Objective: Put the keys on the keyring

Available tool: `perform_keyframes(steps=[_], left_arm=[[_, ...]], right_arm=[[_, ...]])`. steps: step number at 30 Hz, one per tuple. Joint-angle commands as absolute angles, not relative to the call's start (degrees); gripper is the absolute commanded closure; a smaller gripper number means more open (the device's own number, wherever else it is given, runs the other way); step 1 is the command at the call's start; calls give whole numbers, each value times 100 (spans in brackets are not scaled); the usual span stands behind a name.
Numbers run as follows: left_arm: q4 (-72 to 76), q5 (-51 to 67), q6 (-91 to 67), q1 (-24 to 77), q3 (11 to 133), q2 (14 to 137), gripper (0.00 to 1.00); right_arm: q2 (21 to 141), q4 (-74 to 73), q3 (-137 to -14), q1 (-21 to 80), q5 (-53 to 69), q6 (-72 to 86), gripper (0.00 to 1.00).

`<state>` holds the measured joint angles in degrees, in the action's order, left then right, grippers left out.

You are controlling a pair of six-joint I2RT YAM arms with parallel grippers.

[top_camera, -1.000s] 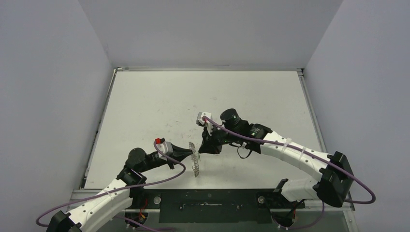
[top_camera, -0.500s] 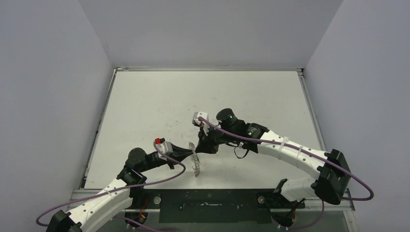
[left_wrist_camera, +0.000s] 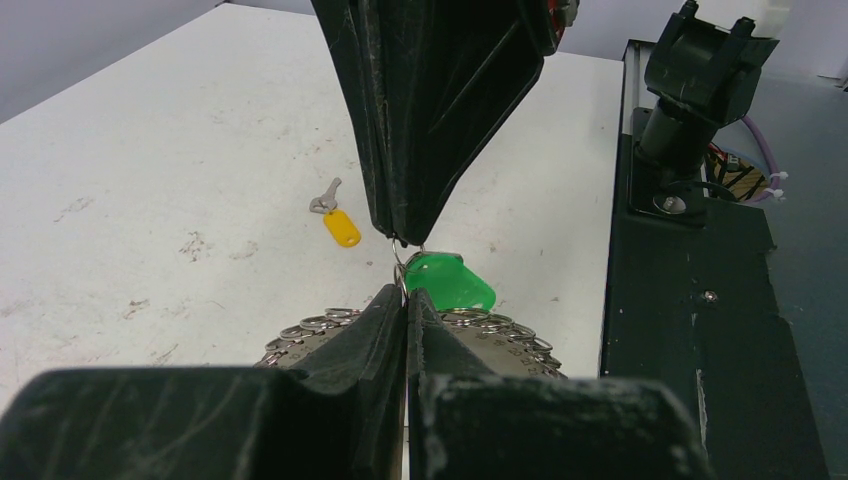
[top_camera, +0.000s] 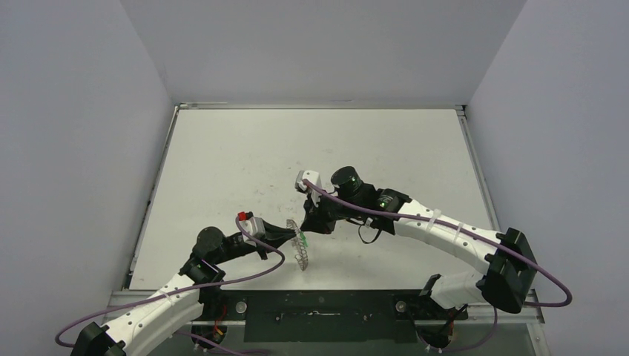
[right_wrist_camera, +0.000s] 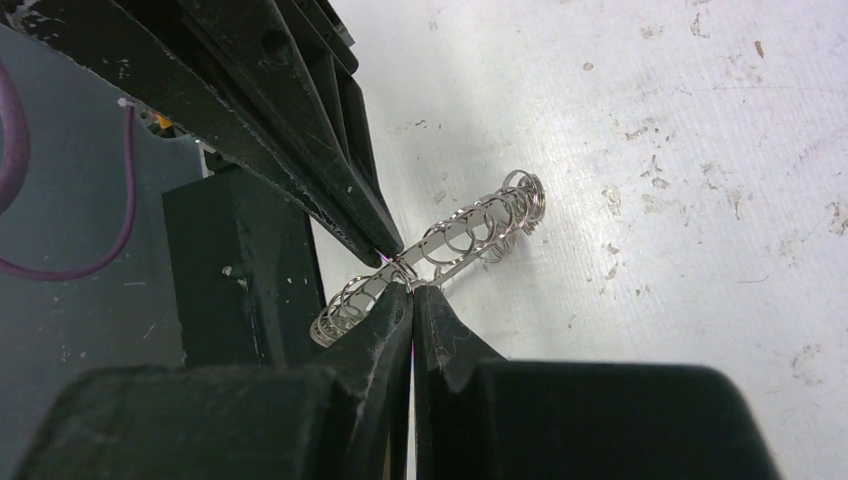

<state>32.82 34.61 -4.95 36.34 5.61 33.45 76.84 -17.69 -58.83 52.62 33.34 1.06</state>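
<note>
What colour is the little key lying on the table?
The key is yellow; see left wrist view.

Probably a lab: 2 robot arms [top_camera: 445, 231], white table [top_camera: 245, 148], grey walls [top_camera: 74, 148].

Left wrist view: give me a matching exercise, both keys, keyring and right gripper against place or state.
Things:
1. yellow key
2. green key
3. keyring
4. right gripper

Places or states:
a. pinched in the left gripper
b. lying loose on the table, away from both grippers
c. shut, tip down at the keyring's rim
d. at the keyring's rim, just under the right gripper's tip

Pairs: 1-b, 2-d, 3-a, 4-c
</note>
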Motion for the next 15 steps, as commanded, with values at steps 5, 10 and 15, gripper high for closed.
perform_keyframes(steps=[5,10,15], left_arm=[[3721,3526,-554,3674,864,3278,100],[3742,3494,-562,3668,848,3278,100],[3764,3480,-571,3683,827,3291,100]], right_arm=[[7845,-1733,-6144,5317,3094,44,100],[7825,-1766,-6113,5317,3072,-59,100],[7781,-1698,-6076,5317,3072,-76,100]])
